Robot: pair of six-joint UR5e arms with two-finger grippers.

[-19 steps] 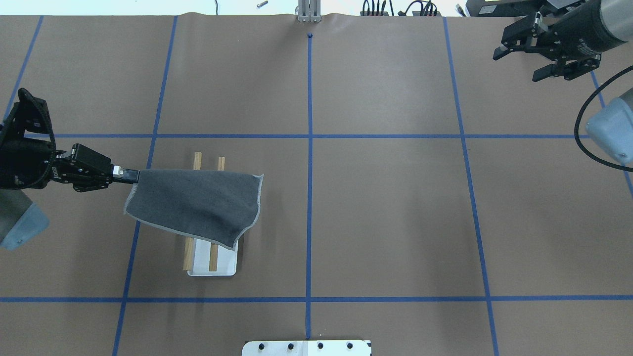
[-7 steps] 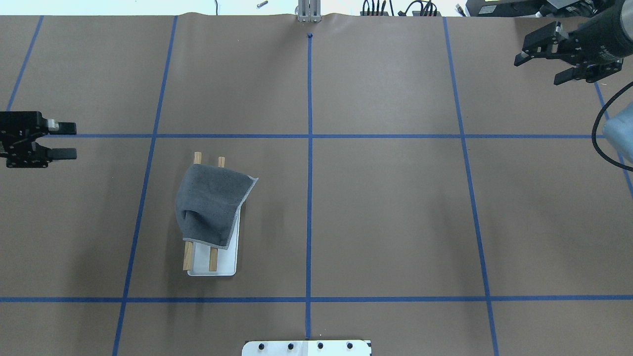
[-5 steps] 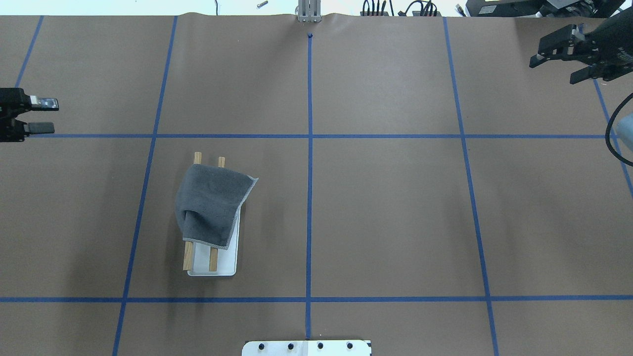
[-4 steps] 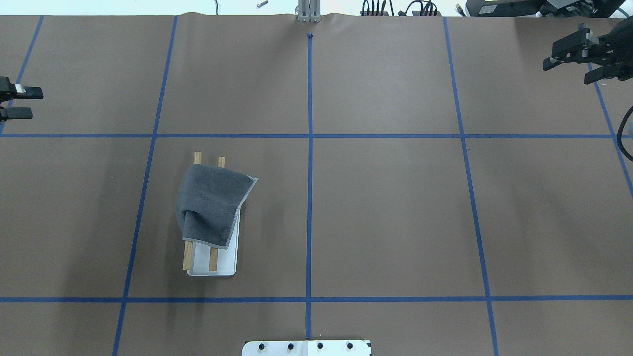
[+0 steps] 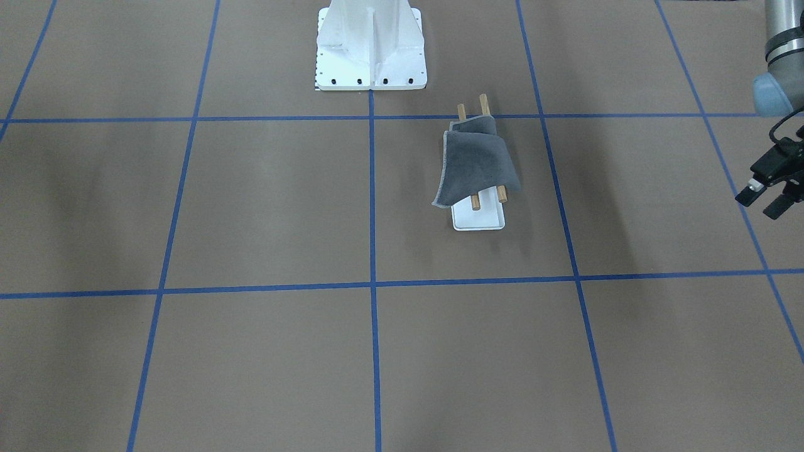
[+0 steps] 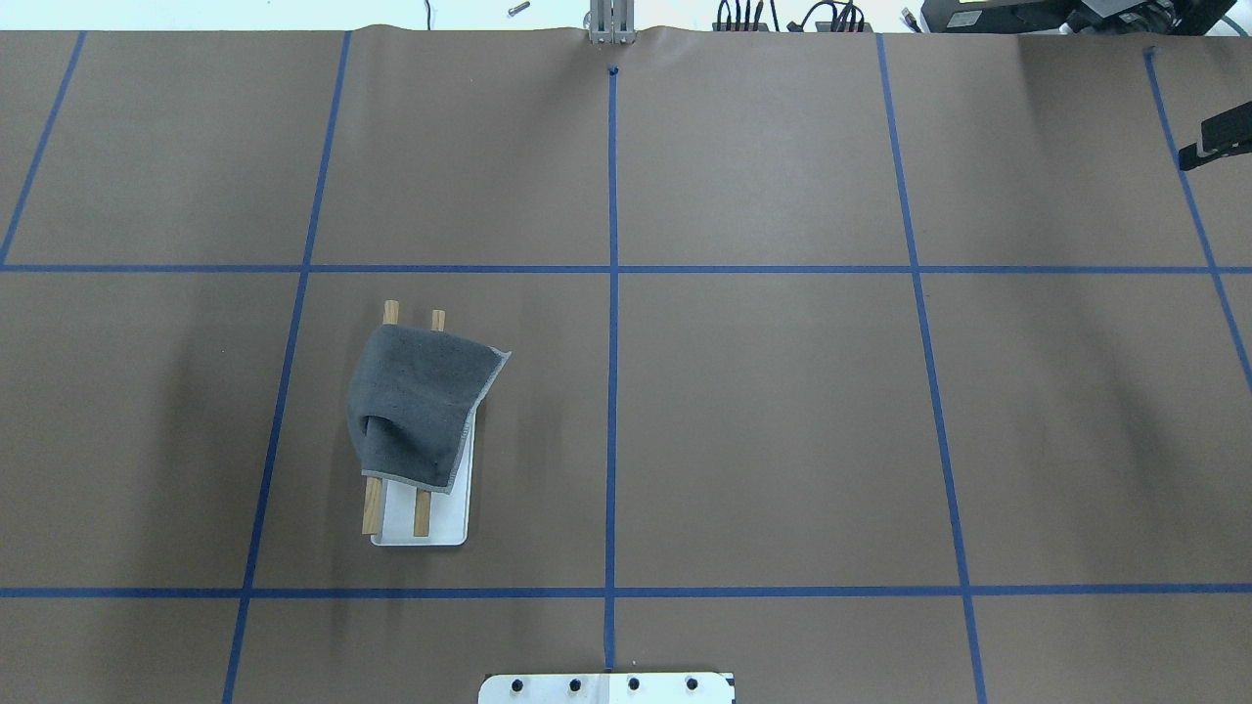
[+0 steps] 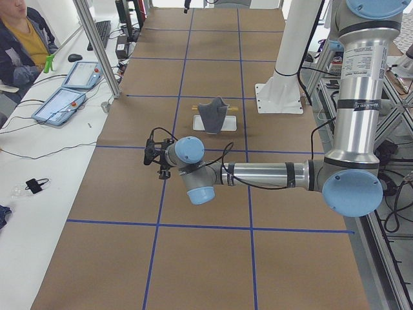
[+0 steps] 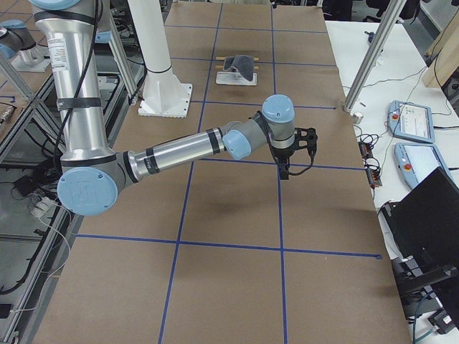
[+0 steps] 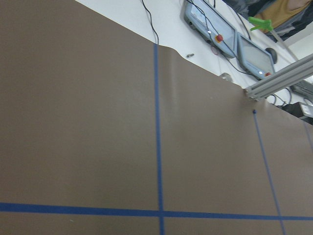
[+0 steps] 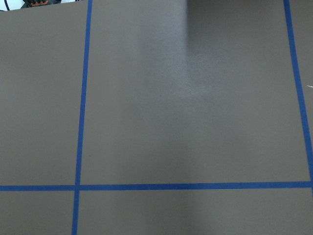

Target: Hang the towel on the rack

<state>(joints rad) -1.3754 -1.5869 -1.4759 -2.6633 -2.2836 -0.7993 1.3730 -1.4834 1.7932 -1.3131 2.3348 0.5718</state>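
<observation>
The dark grey towel (image 6: 416, 406) hangs folded over both wooden dowels of the rack (image 6: 430, 523), left of the table's middle. Its blue patch is hidden. It also shows in the front-facing view, the towel (image 5: 477, 166) on the rack (image 5: 480, 218). My left gripper (image 5: 763, 199) is open and empty, far off at that view's right edge, and out of the overhead view. My right gripper (image 6: 1218, 142) shows only one finger at the overhead view's far right edge, with bare paper on both sides of it, so it is open. Both wrist views show mostly paper.
The white bolted pedestal (image 5: 370, 44) stands at the robot's side of the table and also shows in the overhead view (image 6: 606, 687). Blue tape lines grid the brown paper. An operator (image 7: 19, 39) and tablets (image 7: 61, 103) are beyond the table's far edge.
My left gripper let go of the towel, which dropped over the dowels. Both arms have drawn back outward. The left gripper has left the overhead view and the right one nearly so.
</observation>
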